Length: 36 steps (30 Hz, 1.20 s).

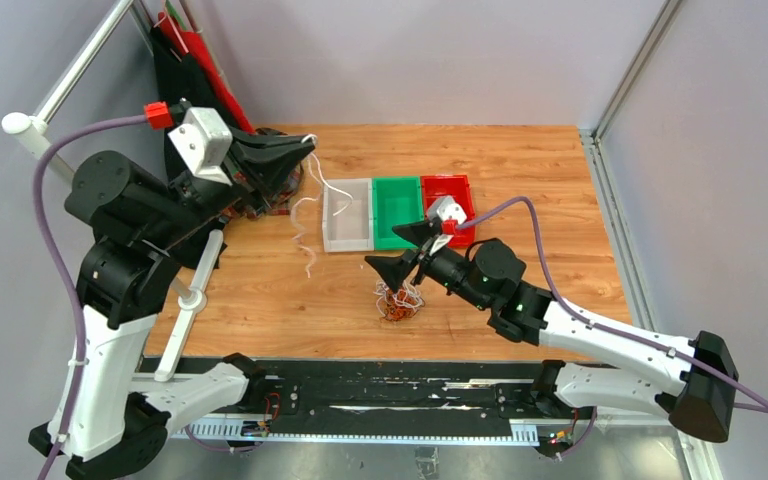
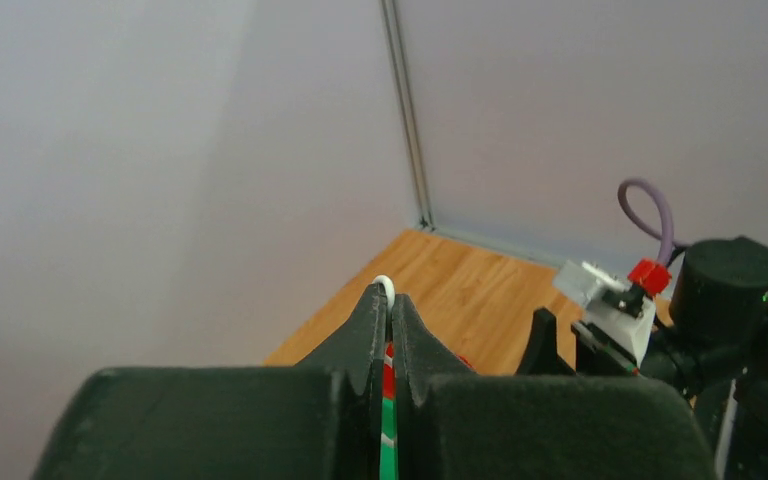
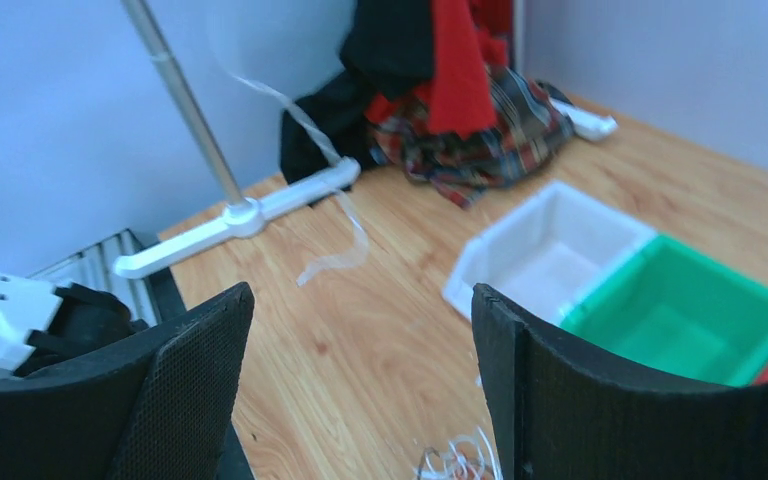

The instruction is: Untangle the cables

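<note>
The left end effector [image 1: 303, 150], raised at the far left, is clenched on one white cable [image 1: 326, 186], which trails down to the worktop [image 1: 520, 160] beside the white bin [image 1: 348, 215]. The right end effector [image 1: 401, 252] is spread wide and empty, well above the tangled cables [image 1: 398, 302] near the worktop's middle.

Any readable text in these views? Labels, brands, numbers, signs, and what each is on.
No readable text in any view.
White bin, green bin, red bin: no labels showing.
Cable pile: no tags visible.
Black rail at the near table edge: small white marks, too small to read as text.
</note>
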Motion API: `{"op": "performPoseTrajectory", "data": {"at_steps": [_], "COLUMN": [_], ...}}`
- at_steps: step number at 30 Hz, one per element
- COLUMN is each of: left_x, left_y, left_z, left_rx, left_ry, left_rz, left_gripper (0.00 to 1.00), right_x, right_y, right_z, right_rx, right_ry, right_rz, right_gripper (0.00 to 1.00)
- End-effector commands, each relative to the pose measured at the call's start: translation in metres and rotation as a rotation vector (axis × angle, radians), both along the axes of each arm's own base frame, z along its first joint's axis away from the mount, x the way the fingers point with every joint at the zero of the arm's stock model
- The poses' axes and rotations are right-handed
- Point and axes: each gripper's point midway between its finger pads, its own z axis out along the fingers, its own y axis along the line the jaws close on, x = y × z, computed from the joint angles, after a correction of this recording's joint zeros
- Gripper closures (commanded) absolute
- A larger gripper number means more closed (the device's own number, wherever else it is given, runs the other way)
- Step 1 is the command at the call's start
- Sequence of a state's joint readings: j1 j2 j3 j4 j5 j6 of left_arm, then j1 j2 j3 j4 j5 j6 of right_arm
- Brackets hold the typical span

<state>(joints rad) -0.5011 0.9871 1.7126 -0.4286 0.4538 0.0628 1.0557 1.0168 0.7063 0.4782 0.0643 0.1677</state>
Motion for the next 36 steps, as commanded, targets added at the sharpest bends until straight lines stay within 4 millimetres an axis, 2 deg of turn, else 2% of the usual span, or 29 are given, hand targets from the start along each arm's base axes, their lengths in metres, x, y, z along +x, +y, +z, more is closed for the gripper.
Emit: {"op": "performPoseTrajectory", "data": {"at_steps": [1, 3, 7, 13, 19, 21, 23, 24, 27, 31, 36], "left_x": [-0.016, -0.015, -0.016, -0.02, -0.024, -0.024, -0.025, -0.025, -0.024, -0.013, 0.022], "left_y": [-0.001, -0.002, -0.003, -0.003, -0.009, -0.01, -0.01, -0.01, -0.01, -0.013, -0.039], "left_z": [-0.006, -0.01, -0.009, -0.005, -0.01, -0.011, -0.012, -0.012, -0.016, -0.039, -0.099], "left_rx": [-0.017, -0.02, -0.03, -0.045, -0.053, -0.054, -0.053, -0.051, -0.043, -0.013, 0.104], "left_ry": [0.025, 0.04, 0.047, 0.058, 0.091, 0.103, 0.106, 0.106, 0.109, 0.134, 0.264], "left_rz": [-0.053, -0.057, -0.063, -0.079, -0.119, -0.127, -0.131, -0.132, -0.129, -0.107, -0.125], "left_gripper": [0.99, 0.99, 0.99, 0.99, 0.99, 1.0, 0.99, 0.99, 0.99, 0.99, 0.99], "right_x": [-0.023, -0.023, -0.009, 0.023, 0.037, 0.039, 0.04, 0.041, 0.044, 0.063, 0.09], "right_y": [0.029, 0.041, 0.056, 0.05, 0.048, 0.05, 0.051, 0.051, 0.046, 0.021, -0.017], "right_z": [0.039, 0.047, 0.045, 0.042, 0.048, 0.051, 0.053, 0.055, 0.058, 0.063, 0.062], "right_rx": [-0.007, 0.001, -0.013, -0.022, -0.024, -0.026, -0.021, -0.017, -0.015, 0.022, 0.088], "right_ry": [-0.097, -0.115, -0.125, -0.155, -0.168, -0.172, -0.174, -0.176, -0.179, -0.118, -0.005], "right_rz": [0.181, 0.214, 0.184, 0.011, -0.062, -0.066, -0.069, -0.072, -0.096, -0.143, -0.196], "right_gripper": [0.2, 0.2, 0.21, 0.5, 0.64, 0.75, 0.96, 0.99, 0.99, 0.99, 0.99]}}
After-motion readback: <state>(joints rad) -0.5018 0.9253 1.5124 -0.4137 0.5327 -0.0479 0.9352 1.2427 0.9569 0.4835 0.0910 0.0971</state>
